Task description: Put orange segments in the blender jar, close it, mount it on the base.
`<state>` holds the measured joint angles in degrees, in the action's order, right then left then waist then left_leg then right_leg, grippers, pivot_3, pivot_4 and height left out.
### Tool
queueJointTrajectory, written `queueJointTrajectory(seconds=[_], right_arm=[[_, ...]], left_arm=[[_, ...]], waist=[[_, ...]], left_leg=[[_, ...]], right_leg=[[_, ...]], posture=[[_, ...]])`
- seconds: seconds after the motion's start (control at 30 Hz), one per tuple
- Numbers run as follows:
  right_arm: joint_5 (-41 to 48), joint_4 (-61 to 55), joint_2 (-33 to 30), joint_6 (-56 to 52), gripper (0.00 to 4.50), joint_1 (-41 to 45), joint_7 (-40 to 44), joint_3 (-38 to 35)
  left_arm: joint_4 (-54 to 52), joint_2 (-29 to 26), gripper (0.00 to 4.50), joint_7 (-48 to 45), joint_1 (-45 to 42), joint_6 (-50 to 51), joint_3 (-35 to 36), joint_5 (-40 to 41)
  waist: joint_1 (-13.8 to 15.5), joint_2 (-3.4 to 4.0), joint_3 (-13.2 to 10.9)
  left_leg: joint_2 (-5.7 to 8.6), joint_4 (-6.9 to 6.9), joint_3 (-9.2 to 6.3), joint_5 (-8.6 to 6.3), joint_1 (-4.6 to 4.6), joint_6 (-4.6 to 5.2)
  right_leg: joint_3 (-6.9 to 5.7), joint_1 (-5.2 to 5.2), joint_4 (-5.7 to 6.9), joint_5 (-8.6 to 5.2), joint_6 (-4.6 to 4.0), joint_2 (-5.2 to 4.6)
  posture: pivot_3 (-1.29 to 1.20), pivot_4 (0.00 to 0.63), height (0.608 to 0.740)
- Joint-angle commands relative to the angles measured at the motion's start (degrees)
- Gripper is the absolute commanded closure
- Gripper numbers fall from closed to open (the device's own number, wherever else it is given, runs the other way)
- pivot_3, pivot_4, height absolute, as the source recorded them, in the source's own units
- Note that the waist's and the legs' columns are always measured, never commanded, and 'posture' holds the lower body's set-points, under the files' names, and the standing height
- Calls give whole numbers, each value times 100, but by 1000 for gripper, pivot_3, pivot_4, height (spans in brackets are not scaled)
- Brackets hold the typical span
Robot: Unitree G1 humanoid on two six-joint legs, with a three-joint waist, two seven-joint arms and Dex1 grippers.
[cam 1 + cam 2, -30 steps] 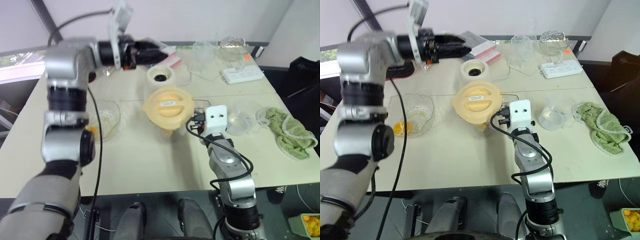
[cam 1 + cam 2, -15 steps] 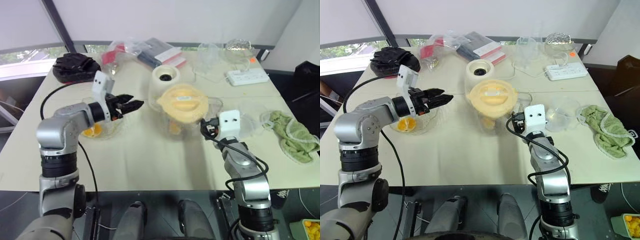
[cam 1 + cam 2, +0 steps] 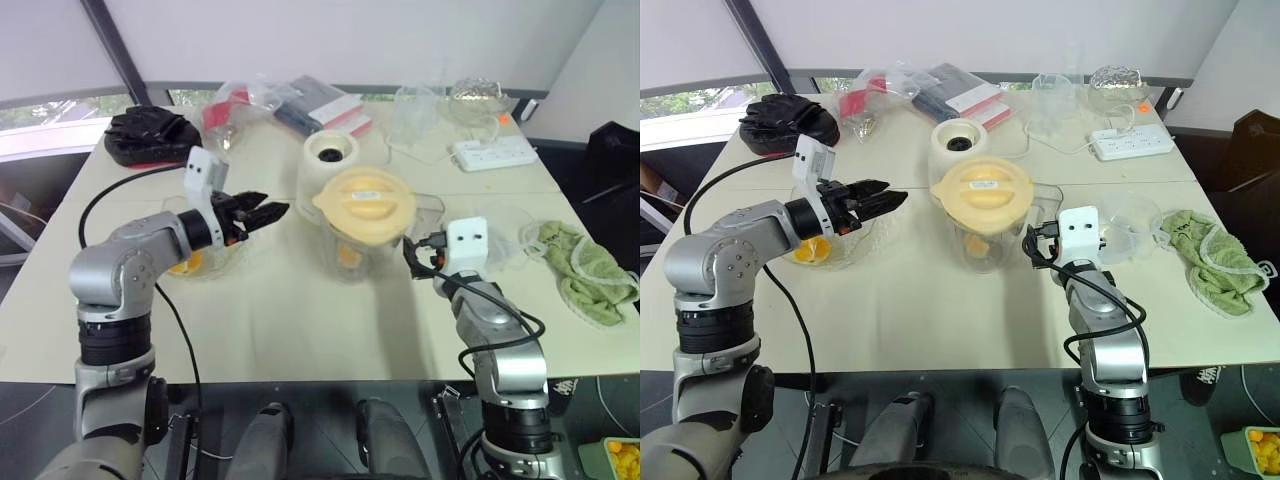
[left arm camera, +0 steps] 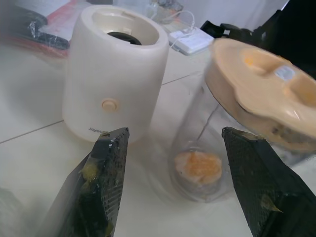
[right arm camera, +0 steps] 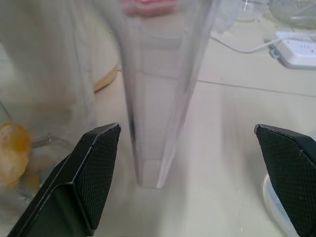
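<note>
Right jaws spread wide at the blender jar (image 3: 976,240) handle (image 5: 158,98), left part open nearby.

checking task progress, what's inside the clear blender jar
An orange segment lies at the bottom of the clear plastic blender jar, under its pale yellow lid. How many pieces cannot be told.

Looks like test lab with kitchen props, not home. Plain cream table (image 3: 940,320) against window (image 3: 680,100), bare white panels (image 3: 990,30) above. Power strip (image 3: 1128,141) loose on tabletop, well beyond right gripper (image 3: 1037,247). Clear jug (image 3: 1130,215) near it, green rag (image 3: 1215,260) farther out. Bagged packets (image 3: 940,90) and black pouch (image 3: 780,118) beyond left gripper (image 3: 898,198). Blender base (image 3: 958,148) just past it.
</note>
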<state>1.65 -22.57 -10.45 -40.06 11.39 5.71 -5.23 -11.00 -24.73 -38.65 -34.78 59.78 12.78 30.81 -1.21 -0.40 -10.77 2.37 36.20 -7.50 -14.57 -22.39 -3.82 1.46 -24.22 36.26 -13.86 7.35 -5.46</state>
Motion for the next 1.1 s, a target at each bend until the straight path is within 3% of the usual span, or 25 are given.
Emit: queueJointTrajectory(seconds=[0.03,0.33,0.43,0.57,0.6,1.1], right_arm=[[167,-197,138,-21,34,191,-108,-177],[234,32,188,-13,34,408,-175,-159],[266,109,188,-24,1267,472,-177,-173],[306,153,177,-71,3488,505,-148,-154],[328,147,177,-92,3630,498,-140,-143],[657,-417,158,-615,3613,1027,-433,-593]], left_arm=[[-267,-101,1399,42,54,-129,87,210],[-899,-451,1399,-231,700,-234,34,628],[-1182,-562,1399,-254,963,-162,77,867],[-1333,-576,1399,-63,1127,-159,129,1039],[-1329,-574,1399,-2,1139,-185,123,1044],[-1468,-538,1399,257,1311,-403,110,1309]], waist=[[-6,0,0],[2,1,1],[3,2,1],[14,3,2],[20,2,2],[17,3,1]], left_leg=[[0,0,1,0,0,0],[-1,-1,3,0,0,0],[-2,-1,3,0,0,-1],[-2,1,3,1,0,-1],[-2,2,4,1,1,-1],[-2,3,3,1,-1,-1]], right_leg=[[0,0,0,0,-1,0],[1,-2,0,1,-2,0],[1,-2,0,1,-3,0],[1,0,0,2,-4,0],[2,2,0,2,-4,0],[2,1,0,2,-4,1]], posture=[[0,150,740],[0,150,740],[0,150,740],[0,150,740],[0,150,740],[0,150,740]])
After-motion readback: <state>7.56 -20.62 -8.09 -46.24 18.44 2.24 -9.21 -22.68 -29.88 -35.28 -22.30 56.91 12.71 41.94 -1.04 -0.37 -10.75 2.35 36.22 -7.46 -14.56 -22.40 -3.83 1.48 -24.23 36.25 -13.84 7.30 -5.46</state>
